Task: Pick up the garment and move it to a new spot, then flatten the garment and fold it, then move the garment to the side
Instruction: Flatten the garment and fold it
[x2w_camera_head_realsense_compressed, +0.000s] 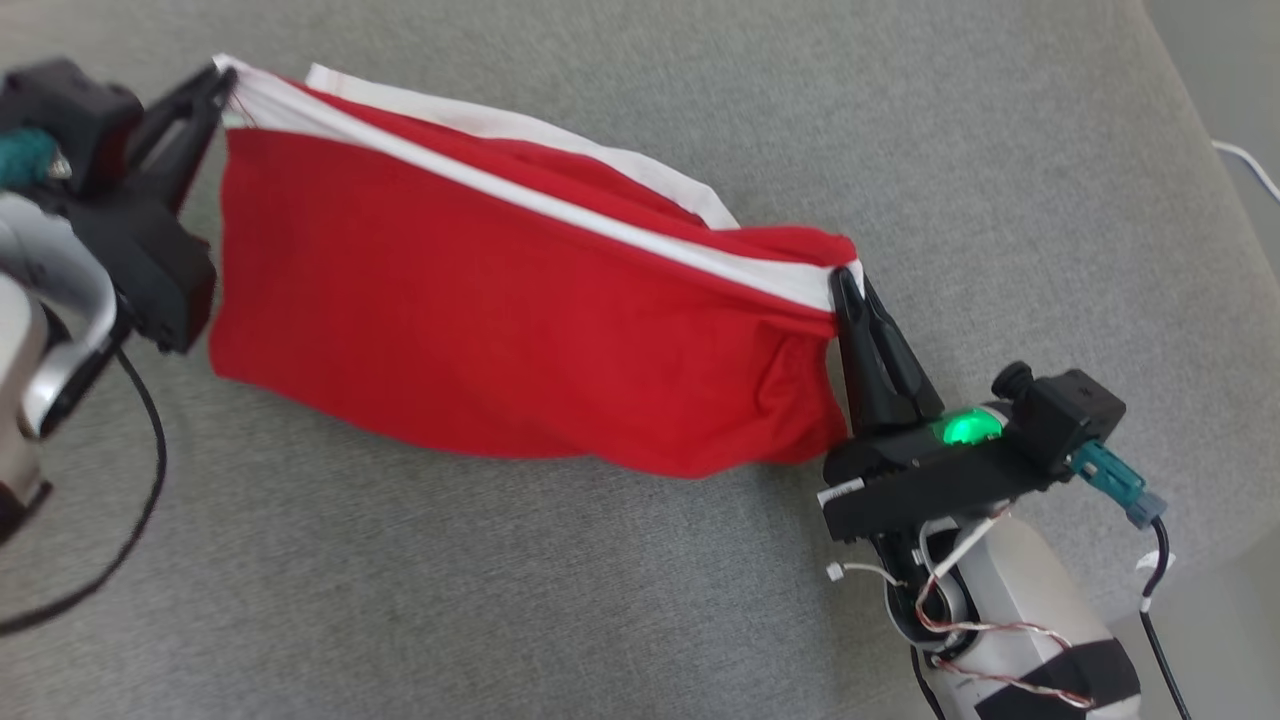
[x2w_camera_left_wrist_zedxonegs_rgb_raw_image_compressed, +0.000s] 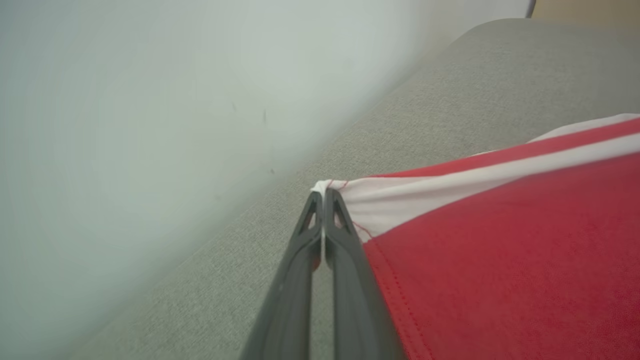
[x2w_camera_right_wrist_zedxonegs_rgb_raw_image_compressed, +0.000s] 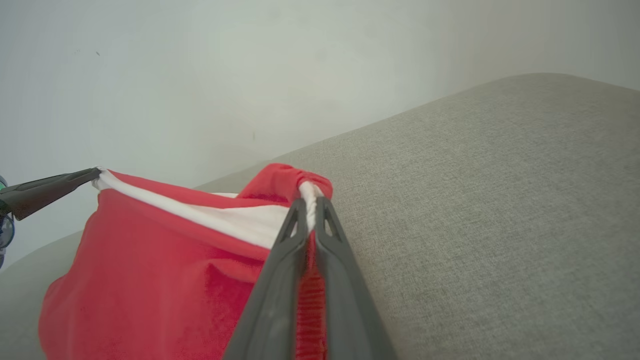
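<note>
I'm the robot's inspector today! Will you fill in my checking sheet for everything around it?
Surface: grey fabric surface, plain woven cloth, rounded at the far right edge.
Job's things: red garment with a white band, held stretched by its top corners. Whether its lower edge touches the surface, cannot tell.
Clutter: nothing seen.
Grippers: left pincer shut on the garment's white corner; right pincer shut on the opposite corner, with a green light lit behind it.
Cables: black cable loops below the left arm; twisted wires at the right wrist; white cable past the surface's right edge.
Surroundings: pale wall behind the surface.
</note>
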